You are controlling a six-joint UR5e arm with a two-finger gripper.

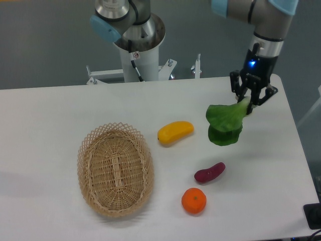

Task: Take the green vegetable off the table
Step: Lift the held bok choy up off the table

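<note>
The green vegetable [224, 123] hangs above the white table [60, 110] at the right, its broad dark leaves drooping down and left. My gripper [247, 102] is shut on its pale stem end, with the black fingers pinching it from above. The arm's grey wrist rises straight up from there to the top edge of the frame.
A yellow fruit [175, 132] lies mid-table, left of the hanging leaves. A purple eggplant-like piece [209, 172] and an orange [193, 200] sit toward the front. A wicker basket [115, 168] stands at the left. The arm's base column [138, 47] stands at the back edge.
</note>
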